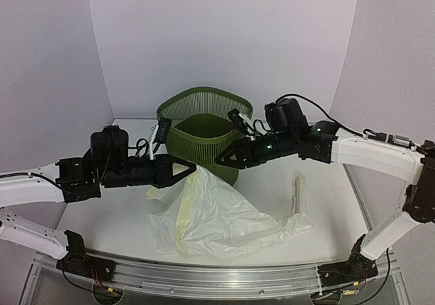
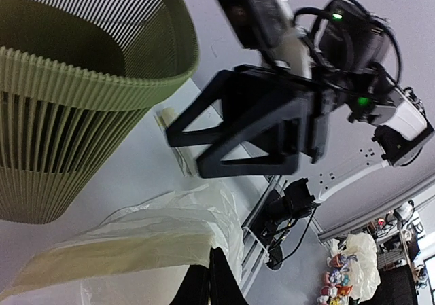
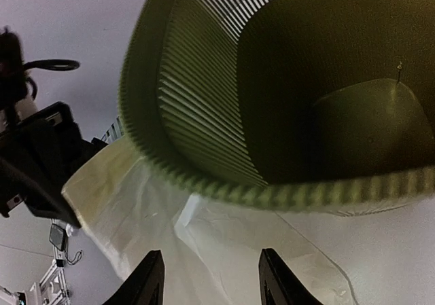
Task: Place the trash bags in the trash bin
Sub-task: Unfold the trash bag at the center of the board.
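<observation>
Item: trash bag (image 1: 217,217), likely light, limp, slippery; grip gathered edge; left pincer (image 1: 189,169) pinches it; right pincer (image 3: 212,254) wide.

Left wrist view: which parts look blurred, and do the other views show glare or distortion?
Left wrist: right arm at top smeared, trash bin sharp. Right wrist: near bin rim soft, bent by the wide lens. Top external: even light, faint glare on trash bag.

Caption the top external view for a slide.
Left gripper holds up an edge of the trash bag in front of the trash bin; right gripper hovers open alongside.
</observation>
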Available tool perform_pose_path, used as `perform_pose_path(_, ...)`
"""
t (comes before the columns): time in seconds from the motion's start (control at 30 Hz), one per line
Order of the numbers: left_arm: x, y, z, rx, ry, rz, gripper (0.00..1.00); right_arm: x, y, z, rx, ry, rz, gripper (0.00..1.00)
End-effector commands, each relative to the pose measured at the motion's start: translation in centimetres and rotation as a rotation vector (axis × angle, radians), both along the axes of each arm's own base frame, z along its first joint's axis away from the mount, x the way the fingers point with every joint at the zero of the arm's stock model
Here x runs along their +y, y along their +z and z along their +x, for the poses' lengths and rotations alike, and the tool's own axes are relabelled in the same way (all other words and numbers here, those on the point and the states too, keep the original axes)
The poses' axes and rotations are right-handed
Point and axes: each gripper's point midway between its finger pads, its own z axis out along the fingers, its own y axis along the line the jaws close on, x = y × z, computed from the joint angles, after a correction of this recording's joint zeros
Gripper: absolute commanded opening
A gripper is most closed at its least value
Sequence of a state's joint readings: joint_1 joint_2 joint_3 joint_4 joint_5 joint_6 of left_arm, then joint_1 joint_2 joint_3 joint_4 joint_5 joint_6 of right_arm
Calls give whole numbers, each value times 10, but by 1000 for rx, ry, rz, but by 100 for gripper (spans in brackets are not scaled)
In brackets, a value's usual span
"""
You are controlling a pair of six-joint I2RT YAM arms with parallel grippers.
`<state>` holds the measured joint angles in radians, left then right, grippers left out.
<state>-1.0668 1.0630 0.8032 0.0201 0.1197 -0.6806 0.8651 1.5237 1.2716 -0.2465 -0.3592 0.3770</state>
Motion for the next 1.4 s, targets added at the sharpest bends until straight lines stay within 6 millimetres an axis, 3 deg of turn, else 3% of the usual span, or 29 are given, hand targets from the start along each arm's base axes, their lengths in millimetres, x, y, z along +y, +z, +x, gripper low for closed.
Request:
perform_pose_path(0.0,-3,8,12,68,73,-30,0,2,26,-39,-155,104,-9,47)
perform_pose_path(0.1,-7,5,11,96,67,-30,0,12,25,-51,-269,120,-81,46)
perform_pose_path(0.57,-9,-10,11,241,96,-7,0,49,-5,-42,-371,49,-234,41)
perform_pose_path(0.8,-11,-19,11,281,105,12,0,62,-13,-48,-400,63,-260,38)
perform_pose_path(0.83,-10,-20,12,285,111,15,0,63,-13,-49,-402,62,-261,35)
perform_pose_path(0.97,-6,-23,15,293,144,28,0,61,-13,-51,-399,62,-260,3)
perform_pose_path(1.0,-5,-24,17,294,155,34,0,60,-13,-50,-399,55,-262,0)
perform_pose_path(1.13,2,-32,21,307,199,77,0,49,-13,-48,-401,16,-273,0)
perform_pose_path(1.37,27,-49,31,305,319,143,0,36,-16,-64,-338,68,-239,0)
